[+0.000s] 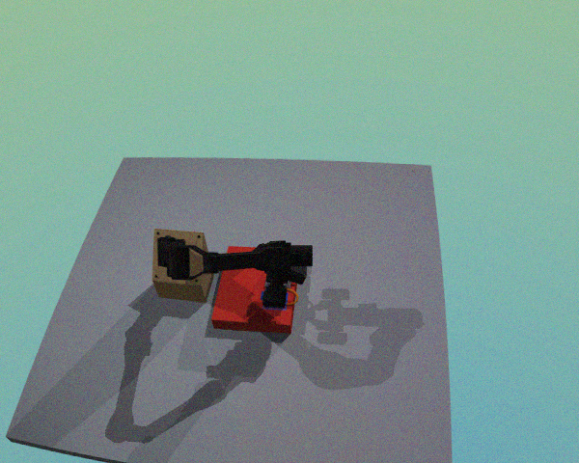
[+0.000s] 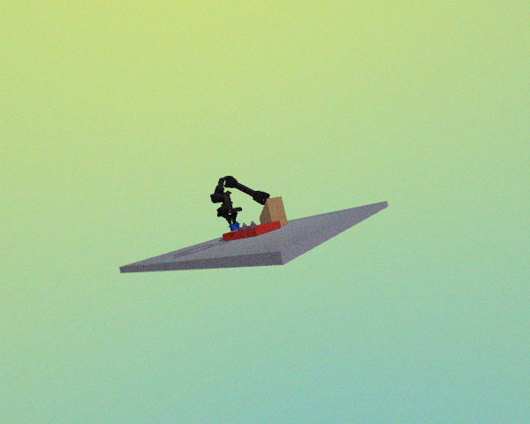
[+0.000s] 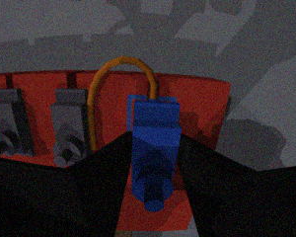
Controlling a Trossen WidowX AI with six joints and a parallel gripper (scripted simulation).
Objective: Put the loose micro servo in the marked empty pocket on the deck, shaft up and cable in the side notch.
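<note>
Servo: blue, boxy micro servo [image 2: 234, 226] [image 3: 156, 143] with a round shaft boss; in the wrist view at centre, over the right part of the deck. Whether it is seated cannot be told.
Gripper: black two-fingered parallel gripper [image 1: 275, 297] [image 2: 232, 222] [image 3: 155, 138], clamped on the blue servo, one finger against each side.
Cable: thin, smooth orange cable [image 1: 293, 296] [image 3: 122, 60]; the wrist view shows its full arch, left and above the servo; from the top only a small loop shows, right of the gripper.
Pocket outline: blue marking [image 3: 130, 114], partly visible behind the servo in the wrist view; its cavity is hidden.
Deck: flat red slab, matte [image 1: 239, 299] [image 2: 256, 230] [image 3: 207, 106]; lower centre from the top.
Grey servos: two blocky dark-grey servos with knobbed shafts [image 3: 10, 120] [image 3: 69, 125], left in the wrist view; under the arm from the top.
Pedestal: tan block with sloped sides [image 1: 182, 289] [image 2: 274, 210]; small dark holes in its upper face show only from the top.
Tabletop: speckled grey slab [image 1: 329, 209] [image 2: 238, 255]; the exterior view shows its thickness.
</note>
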